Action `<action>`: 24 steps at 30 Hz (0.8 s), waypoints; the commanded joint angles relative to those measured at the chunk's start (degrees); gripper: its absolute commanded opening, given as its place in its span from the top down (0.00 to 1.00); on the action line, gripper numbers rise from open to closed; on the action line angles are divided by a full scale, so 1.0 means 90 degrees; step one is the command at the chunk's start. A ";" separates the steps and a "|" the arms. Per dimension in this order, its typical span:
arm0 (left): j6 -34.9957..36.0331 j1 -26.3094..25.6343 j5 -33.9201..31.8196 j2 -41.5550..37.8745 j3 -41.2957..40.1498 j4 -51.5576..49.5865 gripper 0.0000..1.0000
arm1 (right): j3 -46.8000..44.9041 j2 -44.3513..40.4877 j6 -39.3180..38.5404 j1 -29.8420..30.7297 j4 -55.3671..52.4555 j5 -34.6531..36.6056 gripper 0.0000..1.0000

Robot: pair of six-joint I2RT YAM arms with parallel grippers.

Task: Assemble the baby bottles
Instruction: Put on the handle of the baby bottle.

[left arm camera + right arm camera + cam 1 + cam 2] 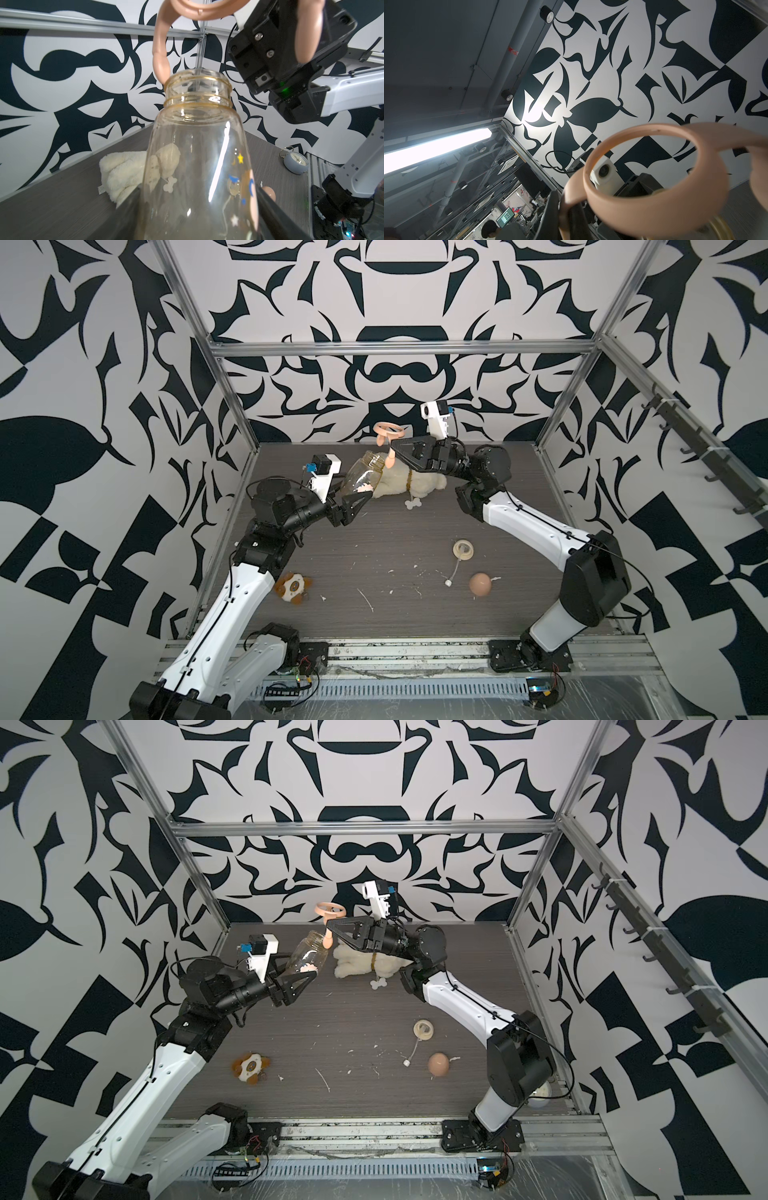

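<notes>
The left tool [361,494] is clamped around the lower body of the clear amber-tinted bottle [362,472]. It holds the bottle off the table [374,539], tilted, with the open threaded mouth pointing up and toward the back wall. In the left wrist view the bottle [197,166] fills the middle, with stars and a small cartoon figure printed on its side and dark tool fingers [276,214] pressing on its flanks.

The right tool [395,446] is pinched tight on one handle of the peach-pink two-handled ring [376,429]. The ring is carried in the air just above and beyond the bottle's mouth and is not seated on the neck. Its other handle [160,62] hangs down with its tip right at the rim of the mouth; whether it touches the rim cannot be told. In the right wrist view the ring [612,199] is large and close, with the bottle's amber rim showing under it.

Behind and below both tools, the cream plush dog [415,485] lies on the table. Nearer the front, the cream nipple collar [463,549] lies flat with its straw tube trailing toward the front left; the peach-pink dome cap [480,584] rests near it and apart from it. The small orange-white toy [293,585] lies beside the left arm. A small blue-grey alarm clock [296,164] lies at the table's right edge.
</notes>
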 commanded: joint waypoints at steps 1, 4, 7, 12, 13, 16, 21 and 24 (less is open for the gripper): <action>-0.0120 -0.0005 0.0167 -0.0033 0.0309 0.0396 0.89 | 0.0118 -0.0152 0.0127 0.0104 0.0440 -0.0145 1.00; -0.0208 -0.0034 0.0165 0.0012 0.0351 0.0577 0.90 | 0.0095 -0.0117 0.0110 0.0190 0.0417 -0.0168 1.00; -0.0297 -0.0105 0.0167 0.0116 0.0427 0.0771 0.91 | 0.0059 -0.0108 0.0023 0.0250 0.0402 -0.0129 1.00; -0.0545 -0.0151 0.0091 0.0257 0.0470 0.1213 0.91 | 0.0014 -0.0087 -0.0037 0.0386 0.0406 -0.0084 1.00; -0.0602 -0.0151 0.0055 0.0283 0.0474 0.1333 0.91 | -0.0015 -0.0093 -0.0042 0.0415 0.0408 -0.0079 1.00; -0.0759 -0.0152 -0.0019 0.0364 0.0521 0.1614 0.93 | -0.0139 -0.0134 -0.0076 0.0460 0.0417 -0.0026 1.00; -0.0950 -0.0180 -0.0069 0.0417 0.0544 0.1867 0.94 | -0.0260 -0.0203 -0.0115 0.0465 0.0406 -0.0010 1.00; -0.1039 -0.0190 -0.0141 0.0406 0.0517 0.1952 0.94 | -0.0344 -0.0251 -0.0120 0.0480 0.0415 0.0009 1.00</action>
